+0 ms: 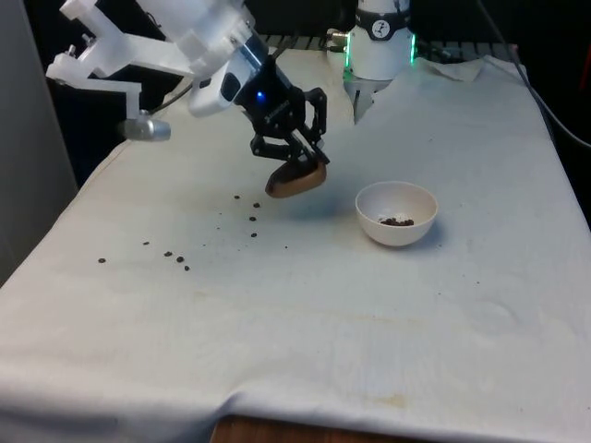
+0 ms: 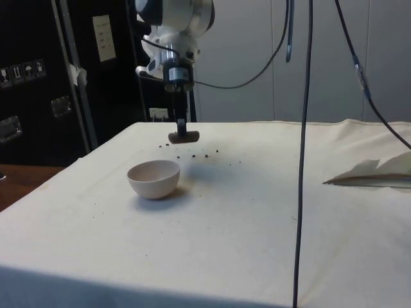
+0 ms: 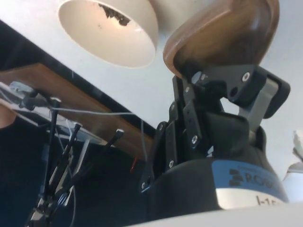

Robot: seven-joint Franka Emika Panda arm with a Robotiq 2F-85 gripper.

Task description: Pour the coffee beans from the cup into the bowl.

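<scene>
My gripper (image 1: 309, 159) is shut on a brown wooden cup (image 1: 296, 179), tipped on its side above the cloth. The cup (image 2: 183, 136) hangs a little above the table, to the front view's left of the white bowl (image 1: 396, 212). A few dark coffee beans (image 1: 399, 221) lie in the bowl's bottom; the wrist view shows them as coffee beans (image 3: 115, 14) near the bowl's wall. The cup (image 3: 222, 33) is clamped between the fingers (image 3: 222, 80). Several spilled beans (image 1: 249, 220) lie scattered on the cloth below and left of the cup.
More stray beans (image 1: 171, 256) dot the cloth toward the front view's left. Another arm's pointed grey gripper shows at the right edge of the side view. The robot's base (image 1: 380, 46) stands at the far end.
</scene>
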